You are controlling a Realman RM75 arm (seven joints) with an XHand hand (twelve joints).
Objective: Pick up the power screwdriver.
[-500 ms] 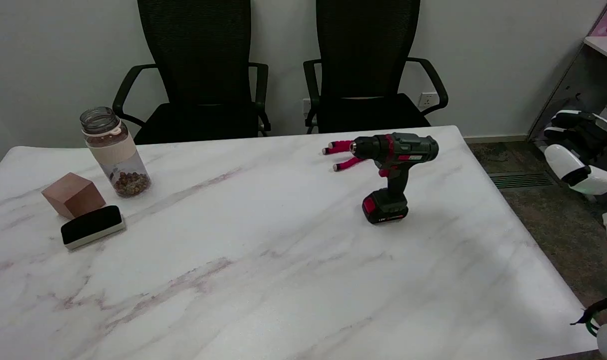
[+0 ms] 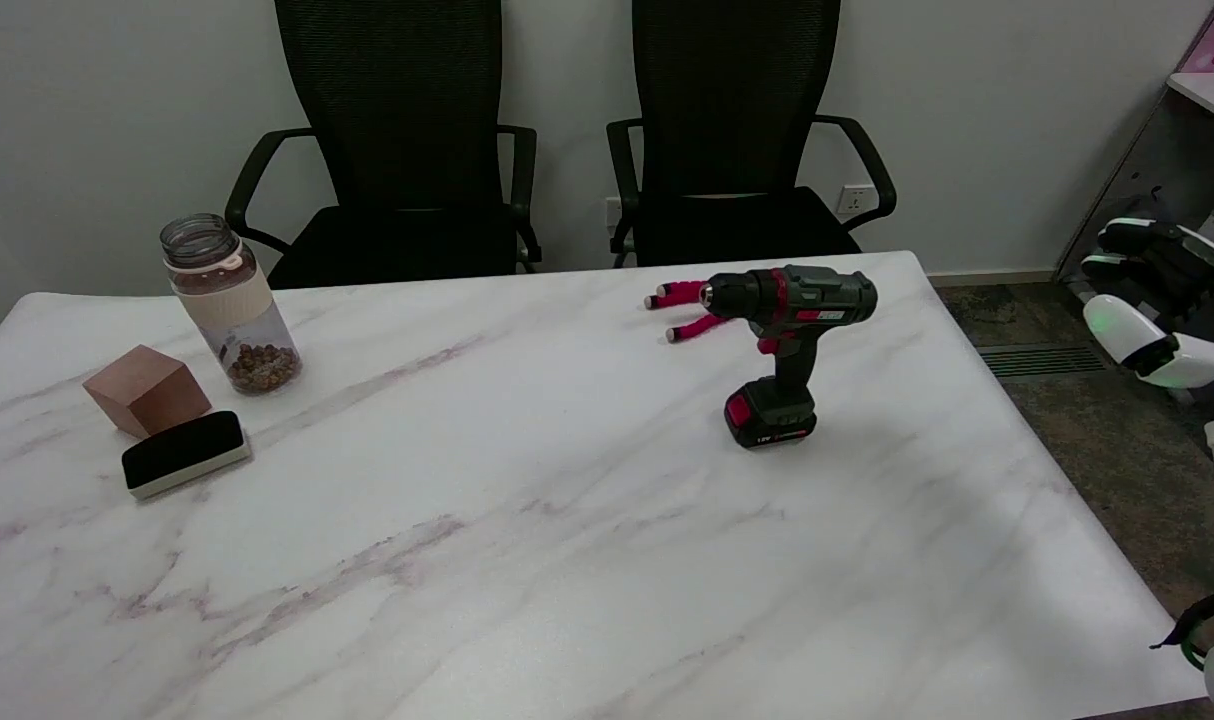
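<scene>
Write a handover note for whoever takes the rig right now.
Right hand: off the table's right edge, in the air, holding nothing, fingers apart.
Power screwdriver: upright on its battery base, far right part of the table, chuck pointing left, untouched. Pink-handled tool lies just behind it.
Done: nothing yet.
Left: reach in, grip the handle, lift.

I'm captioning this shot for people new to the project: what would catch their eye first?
The power screwdriver stands upright on its red-and-black battery base at the marble table's far right, chuck pointing left toward a pink-legged object behind it. The right hand hangs off the table's right edge, holding nothing. At far left cluster a jar, wooden block and eraser.
</scene>
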